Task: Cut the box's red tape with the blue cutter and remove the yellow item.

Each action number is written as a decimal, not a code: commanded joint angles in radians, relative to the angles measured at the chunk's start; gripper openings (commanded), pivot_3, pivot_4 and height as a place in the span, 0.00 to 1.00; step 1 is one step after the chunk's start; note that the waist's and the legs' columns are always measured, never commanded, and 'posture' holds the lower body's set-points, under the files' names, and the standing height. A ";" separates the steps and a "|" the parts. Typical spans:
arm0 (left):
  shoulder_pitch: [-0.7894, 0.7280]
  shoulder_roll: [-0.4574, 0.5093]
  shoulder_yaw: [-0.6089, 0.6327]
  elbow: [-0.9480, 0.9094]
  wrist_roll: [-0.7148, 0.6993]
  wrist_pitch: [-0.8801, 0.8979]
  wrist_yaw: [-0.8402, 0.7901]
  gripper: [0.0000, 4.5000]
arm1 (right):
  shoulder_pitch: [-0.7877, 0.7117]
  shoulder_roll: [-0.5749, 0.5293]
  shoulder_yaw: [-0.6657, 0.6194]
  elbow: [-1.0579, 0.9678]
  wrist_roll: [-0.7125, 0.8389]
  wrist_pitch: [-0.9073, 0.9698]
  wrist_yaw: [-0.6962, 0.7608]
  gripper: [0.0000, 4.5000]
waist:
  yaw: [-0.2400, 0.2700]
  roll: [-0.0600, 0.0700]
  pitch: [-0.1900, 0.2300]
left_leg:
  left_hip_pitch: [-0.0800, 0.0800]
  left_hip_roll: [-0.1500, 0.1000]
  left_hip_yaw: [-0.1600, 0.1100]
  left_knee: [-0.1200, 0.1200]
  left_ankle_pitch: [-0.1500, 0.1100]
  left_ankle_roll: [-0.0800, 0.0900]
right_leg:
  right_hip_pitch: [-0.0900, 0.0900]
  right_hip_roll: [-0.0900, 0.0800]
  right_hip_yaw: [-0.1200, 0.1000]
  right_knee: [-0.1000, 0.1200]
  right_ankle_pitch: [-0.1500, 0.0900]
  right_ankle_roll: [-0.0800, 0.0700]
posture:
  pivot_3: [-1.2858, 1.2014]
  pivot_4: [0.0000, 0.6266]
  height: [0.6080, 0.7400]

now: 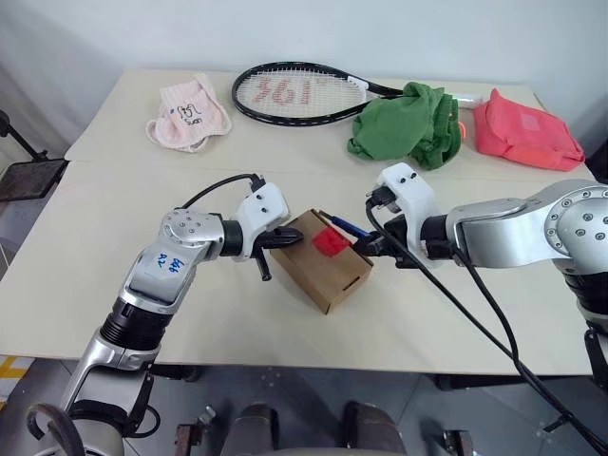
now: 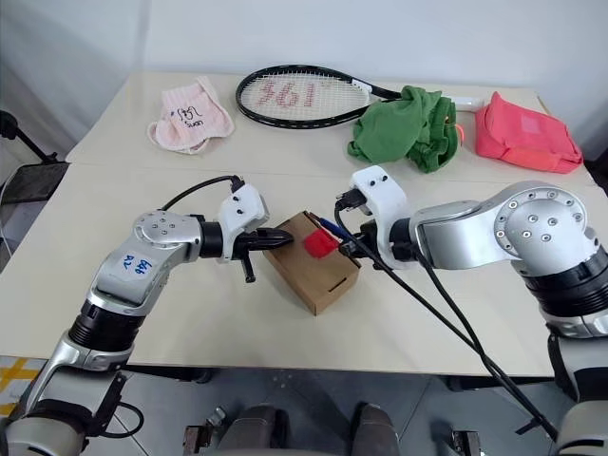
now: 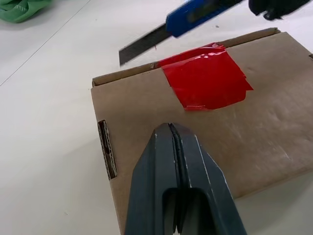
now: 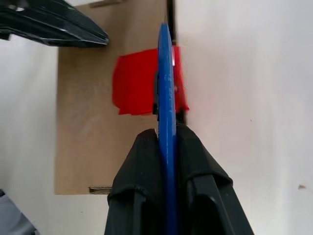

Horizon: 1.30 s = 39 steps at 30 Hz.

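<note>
Cutter: slim blue utility knife (image 3: 195, 14), blade out, was clamped in the right gripper (image 4: 166, 142) over the box's far-right edge.
Left gripper (image 3: 171, 134): fingers pressed together, tips on the box top.
Box: brown cardboard carton (image 1: 318, 261) sat mid-table, red tape patch (image 3: 205, 78) on its flap seam.

Beyond my claws, a black-framed tennis racket (image 1: 302, 93) lies along the table's back edge; pink cloth (image 1: 189, 114) to its left, crumpled green cloth (image 1: 407, 125) and coral-pink pouch (image 1: 525, 131) right.
</note>
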 commanded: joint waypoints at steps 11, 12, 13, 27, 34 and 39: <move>0.024 0.015 -0.040 -0.001 0.014 0.022 -0.008 0.00 | 0.033 -0.003 -0.034 -0.019 -0.008 0.001 -0.014 0.02 | 0.000 0.000 0.000 | 0.000 0.000 0.000 0.000 0.000 0.000 | 0.000 0.000 0.000 0.000 0.000 0.000 | 0.52 0.24 1.00; 0.024 0.015 -0.041 -0.002 0.014 0.023 -0.008 0.00 | 0.036 -0.004 -0.036 -0.017 -0.008 -0.001 -0.016 0.02 | 0.000 0.000 0.000 | 0.000 0.000 0.000 0.000 0.000 0.000 | 0.000 0.000 0.000 0.000 0.000 0.000 | 0.52 0.24 1.00; 0.024 0.015 -0.042 -0.003 0.014 0.023 -0.008 0.00 | 0.039 -0.005 -0.038 -0.015 -0.009 -0.002 -0.017 0.02 | 0.000 0.000 0.000 | 0.000 0.000 0.000 0.000 0.000 0.000 | 0.000 0.000 0.000 0.000 0.000 0.000 | 0.52 0.24 1.00; 0.021 0.018 -0.047 -0.001 0.016 0.020 -0.011 0.00 | 0.074 -0.012 -0.064 0.000 -0.026 0.003 -0.017 0.02 | 0.001 0.000 0.000 | 0.000 0.000 0.000 0.000 0.000 0.000 | 0.000 0.000 0.000 0.000 0.000 0.000 | 0.52 0.24 1.00; 0.018 0.017 -0.049 0.006 0.018 0.017 -0.011 0.00 | 0.077 -0.012 -0.050 -0.018 -0.001 0.014 -0.012 0.02 | 0.001 0.000 0.000 | 0.000 0.000 0.000 0.000 0.000 0.000 | 0.000 0.000 0.000 0.000 0.000 0.000 | 0.52 0.24 1.00; 0.011 0.016 -0.056 0.018 0.022 0.013 -0.014 0.00 | 0.047 -0.006 -0.018 -0.004 0.056 0.024 -0.029 0.02 | 0.001 0.000 0.000 | 0.000 0.000 0.000 0.000 0.000 0.000 | 0.000 0.000 0.000 0.000 0.000 0.000 | 0.52 0.24 1.00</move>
